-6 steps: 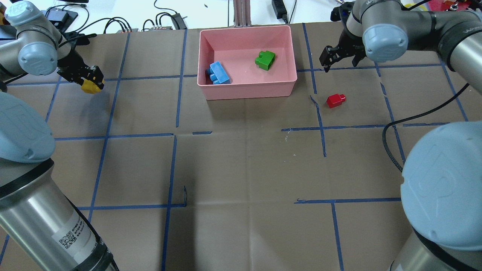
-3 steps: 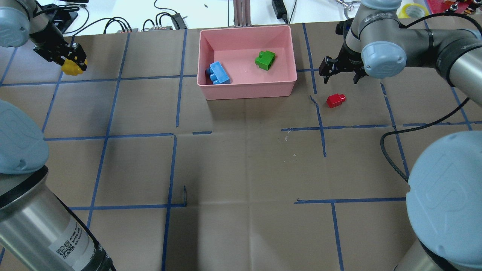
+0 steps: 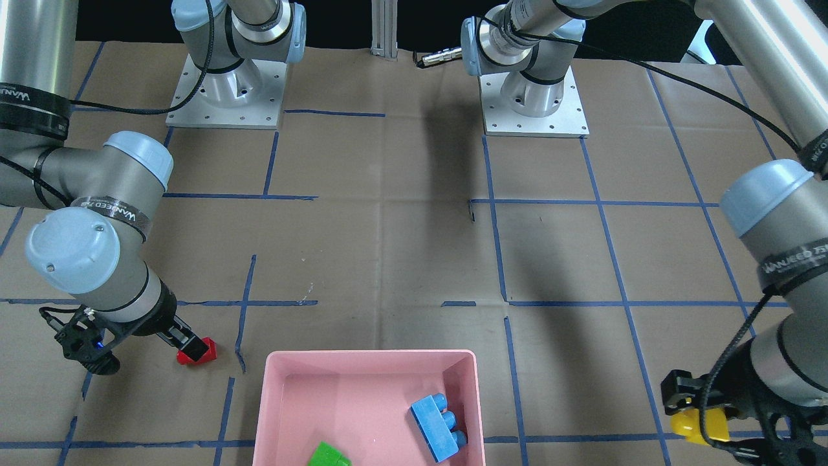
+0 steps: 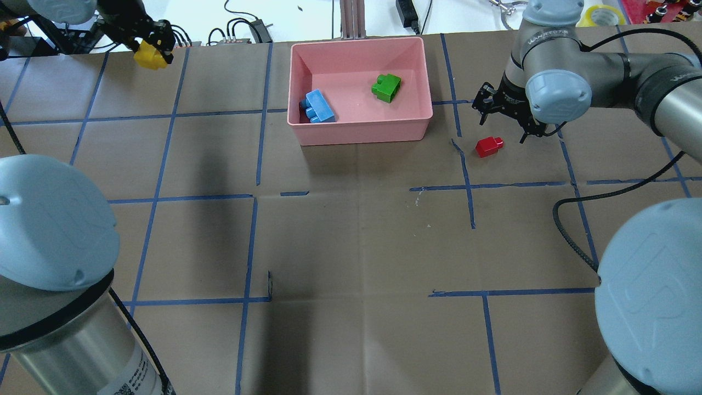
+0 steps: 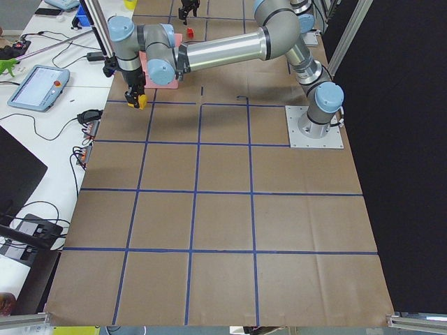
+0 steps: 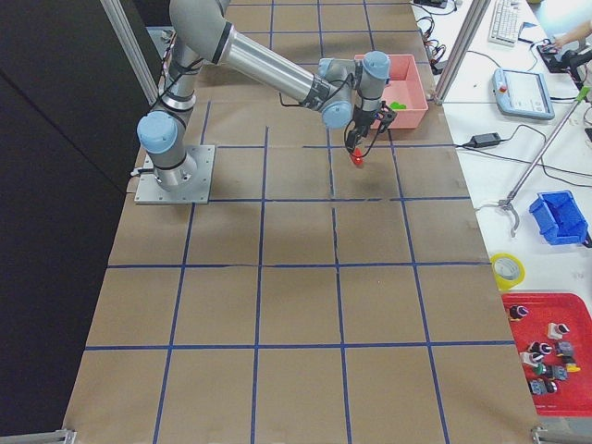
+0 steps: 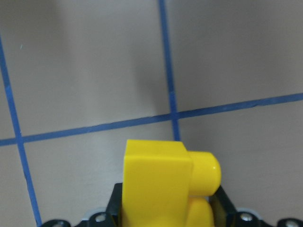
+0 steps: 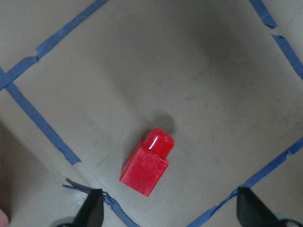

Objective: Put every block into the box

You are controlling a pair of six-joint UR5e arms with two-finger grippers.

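The pink box [image 4: 362, 133] stands at the far middle of the table, at the near middle in the front view [image 3: 369, 355]. A blue block [image 4: 318, 106] and a green block [image 4: 386, 86] lie inside it. A red block [image 4: 488, 146] lies on the table right of the box. My right gripper [image 4: 507, 119] is open and hangs just above and beyond it; in the right wrist view the red block [image 8: 147, 165] sits ahead of the spread fingers [image 8: 90, 213]. My left gripper [image 4: 151, 52] is shut on a yellow block [image 7: 165, 184], held above the table's far left edge, well left of the box.
Cables and adapters [image 4: 241, 30] lie beyond the far table edge, and an aluminium post [image 4: 351, 19] stands just behind the box. Blue tape lines grid the brown table cover. The arm bases [image 3: 223, 97] are bolted at the near side.
My left gripper has carried the yellow block away toward the far edge and then rightward toward the box. My right gripper has turned and come closer to the red block.
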